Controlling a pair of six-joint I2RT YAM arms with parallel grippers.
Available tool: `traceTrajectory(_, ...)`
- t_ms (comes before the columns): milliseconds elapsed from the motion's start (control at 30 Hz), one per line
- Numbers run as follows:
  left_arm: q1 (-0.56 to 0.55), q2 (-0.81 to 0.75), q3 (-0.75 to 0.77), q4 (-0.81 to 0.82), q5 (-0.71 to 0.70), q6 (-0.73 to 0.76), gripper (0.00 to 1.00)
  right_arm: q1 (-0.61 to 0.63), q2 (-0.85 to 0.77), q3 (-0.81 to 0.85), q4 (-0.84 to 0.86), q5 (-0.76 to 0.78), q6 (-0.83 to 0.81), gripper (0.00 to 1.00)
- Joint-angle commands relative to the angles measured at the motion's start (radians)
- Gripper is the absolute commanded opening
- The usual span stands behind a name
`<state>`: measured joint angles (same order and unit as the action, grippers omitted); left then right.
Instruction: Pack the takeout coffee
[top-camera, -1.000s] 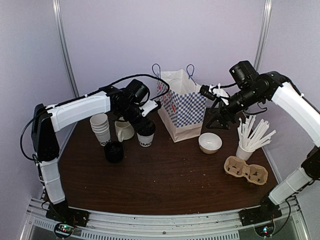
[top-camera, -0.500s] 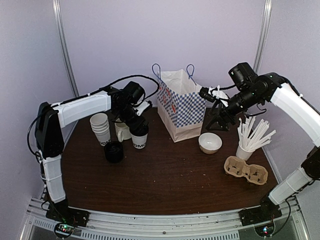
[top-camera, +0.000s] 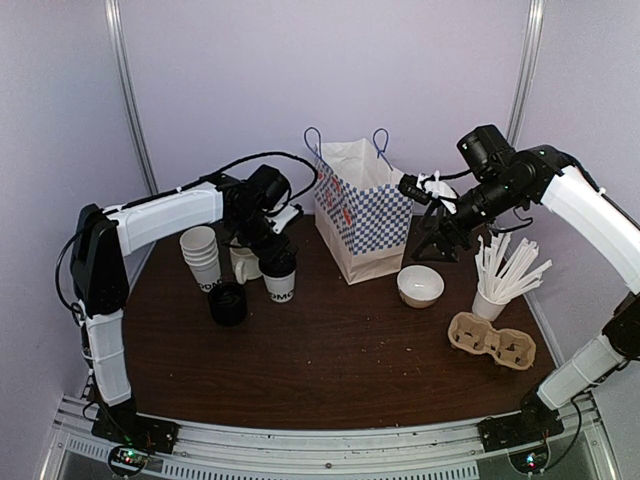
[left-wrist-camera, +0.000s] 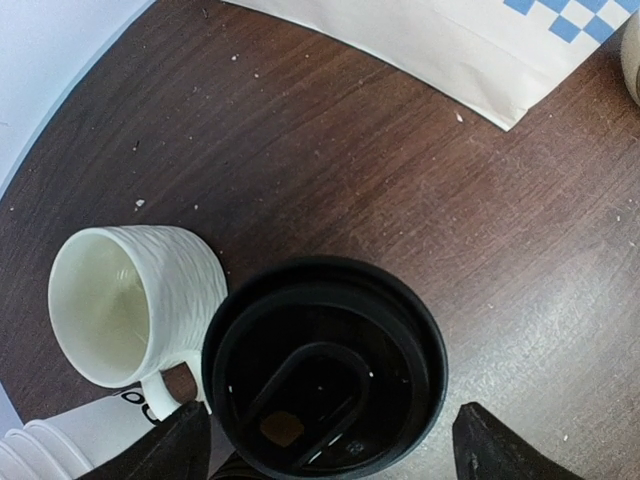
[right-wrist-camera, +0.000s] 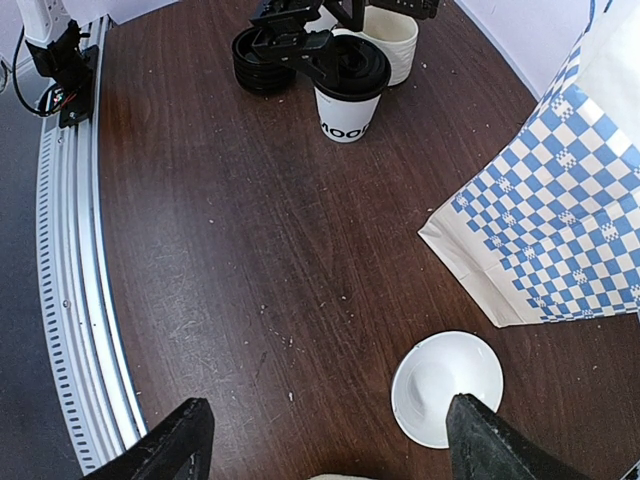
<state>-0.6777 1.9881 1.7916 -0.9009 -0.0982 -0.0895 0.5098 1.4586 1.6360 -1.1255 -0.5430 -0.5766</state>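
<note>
dark wooden table (top-camera: 330, 350); white tapered takeout coffee (top-camera: 280, 285), black lid (left-wrist-camera: 325, 365)

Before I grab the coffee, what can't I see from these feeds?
Paper bag interior: top external, its own walls hide it.
Takeout coffee sides: left wrist, its lid covers them.
Its lettering: top external, too small to read.
Left gripper fingers: left wrist, mostly cut off by bottom edge.

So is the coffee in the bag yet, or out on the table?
Out. The coffee stands upright on the table, lid on, beside the bag, not inside it.
</note>
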Motion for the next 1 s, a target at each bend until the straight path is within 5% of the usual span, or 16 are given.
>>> traceTrajectory(0, 0.001, -0.078, 0.05, -0.025, -0.004, -0.003, 0.87, -0.005, -0.02, -0.011, 0.013, -0.017, -0.002, 0.84)
traceTrajectory(167, 0.035, -0.21, 0.082, -0.085, -0.152, -0.08, 0.82, -0.006, -0.014, -0.013, 0.015, -0.015, -0.003, 0.84)
traceTrajectory(467, 0.323, -0.245, 0.103, -0.317, -0.07, -0.169, 0.63, -0.004, -0.009, -0.036, 0.027, 0.005, -0.013, 0.83)
traceTrajectory(967, 0.477, -0.153, 0.053, -0.333, -0.028, -0.158, 0.52, -0.004, -0.003, -0.05, 0.035, 0.005, -0.009, 0.83)
